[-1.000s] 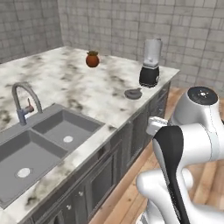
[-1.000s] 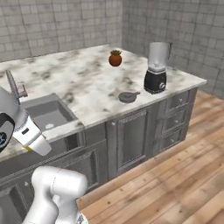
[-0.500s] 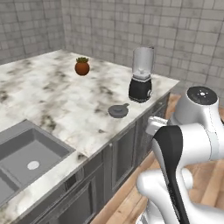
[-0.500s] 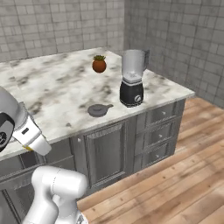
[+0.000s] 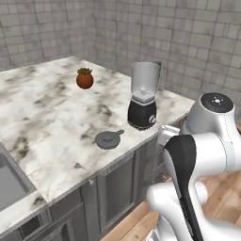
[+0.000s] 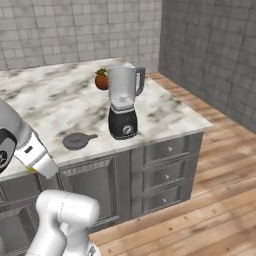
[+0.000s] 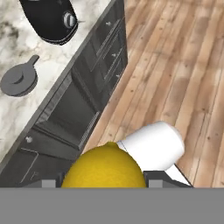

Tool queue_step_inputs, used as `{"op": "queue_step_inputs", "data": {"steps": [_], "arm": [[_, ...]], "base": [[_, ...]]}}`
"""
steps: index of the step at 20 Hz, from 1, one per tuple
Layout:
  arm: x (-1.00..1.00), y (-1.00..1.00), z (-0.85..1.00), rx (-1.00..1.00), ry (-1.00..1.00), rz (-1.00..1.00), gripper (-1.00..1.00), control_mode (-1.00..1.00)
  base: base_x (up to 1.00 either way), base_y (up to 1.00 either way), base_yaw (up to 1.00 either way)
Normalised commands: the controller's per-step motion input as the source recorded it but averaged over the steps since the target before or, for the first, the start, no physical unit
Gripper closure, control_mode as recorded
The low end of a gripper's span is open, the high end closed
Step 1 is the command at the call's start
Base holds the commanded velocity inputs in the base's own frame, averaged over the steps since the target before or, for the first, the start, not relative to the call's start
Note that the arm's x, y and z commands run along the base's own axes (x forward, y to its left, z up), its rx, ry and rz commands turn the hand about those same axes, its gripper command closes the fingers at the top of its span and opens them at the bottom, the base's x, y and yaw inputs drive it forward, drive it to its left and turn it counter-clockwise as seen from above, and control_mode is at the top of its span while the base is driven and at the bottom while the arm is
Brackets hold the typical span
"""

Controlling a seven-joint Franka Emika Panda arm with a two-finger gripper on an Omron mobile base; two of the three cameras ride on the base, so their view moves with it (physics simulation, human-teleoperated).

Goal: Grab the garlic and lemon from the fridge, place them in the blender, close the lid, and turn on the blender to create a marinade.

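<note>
With the blender (image 5: 142, 100) as landmark on the marble worktop (image 5: 52, 117): the potted plant (image 5: 84, 78) stands well to its left and farther back, the lid (image 5: 108, 139) lies just left of its base toward the front edge, and its jar is uncovered. In the hand view the tool (image 7: 103, 181) pinches the lemon (image 7: 103, 167) above the wooden floor (image 7: 175, 70), off the worktop's front

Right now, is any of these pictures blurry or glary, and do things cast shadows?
Left base view: sharp and evenly lit, a small highlight on the blender base, no shadow around the lid. Right base view: sharp, no shadow beside the blender. Hand view: the lemon looms large at the bottom, no glare.
</note>
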Motion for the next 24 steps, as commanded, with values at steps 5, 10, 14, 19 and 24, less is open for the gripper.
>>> {"op": "queue_step_inputs", "data": {"steps": [5,10,14,19,24], "arm": [[0.00,0.00,0.00,0.00,0.00,0.00,1.00,1.00],[0.00,0.00,0.00,0.00,0.00,0.00,1.00,1.00],[0.00,0.00,0.00,0.00,0.00,0.00,1.00,1.00],[0.13,-0.08,0.19,0.03,0.00,0.03,1.00,-1.00],[0.93,-0.34,1.00,0.09,0.00,0.03,1.00,-1.00]], "base": [[0.90,-0.62,0.49],[0.89,-0.63,0.48],[0.19,-0.16,0.33],[0.37,-0.07,0.16],[0.00,0.00,0.00]]}}
